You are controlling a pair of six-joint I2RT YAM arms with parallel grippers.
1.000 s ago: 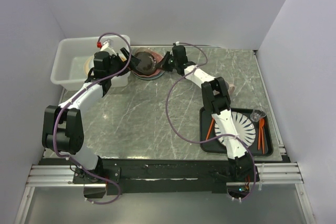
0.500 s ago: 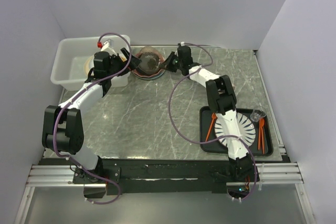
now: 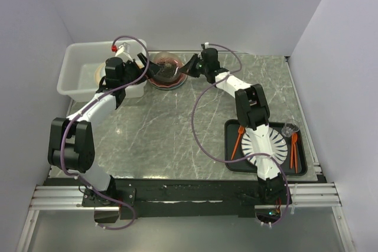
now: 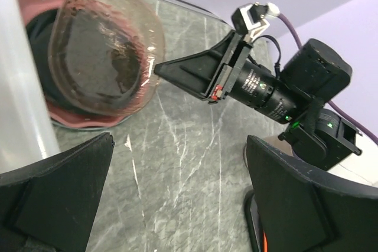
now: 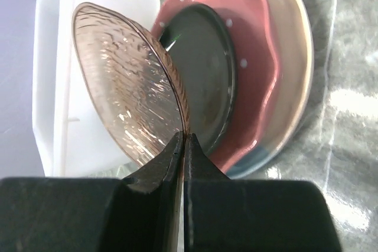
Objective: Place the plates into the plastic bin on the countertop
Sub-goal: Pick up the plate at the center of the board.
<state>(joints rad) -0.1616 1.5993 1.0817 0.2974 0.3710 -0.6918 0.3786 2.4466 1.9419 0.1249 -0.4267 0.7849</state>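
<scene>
My right gripper [image 3: 190, 68] is shut on the rim of the clear brown-tinted textured plate [image 3: 167, 69] and holds it tilted on edge above the plate stack [image 3: 166, 82]. The wrist view shows the pinch [image 5: 184, 140] on the clear brown-tinted plate [image 5: 124, 81], with a dark green-black plate, a pink scalloped plate and a pale plate [image 5: 298, 69] lying beneath. The plastic bin [image 3: 74, 84] stands just left of the stack, with a tan plate [image 3: 100, 74] inside. My left gripper [image 3: 142, 70] is open and empty beside the bin's right wall, and its view [image 4: 177, 169] looks onto the clear brown-tinted plate [image 4: 103, 51].
A black tray [image 3: 232, 163] at the front right holds a white striped plate [image 3: 269, 143], orange utensils [image 3: 294, 149] and a small clear cup [image 3: 289, 128]. Walls close in the countertop [image 3: 159, 128] at the back and both sides.
My right gripper has raised the clear brown-tinted plate's right edge and drawn toward the back, so the plate tilts more steeply over the stack. The left arm has barely moved.
</scene>
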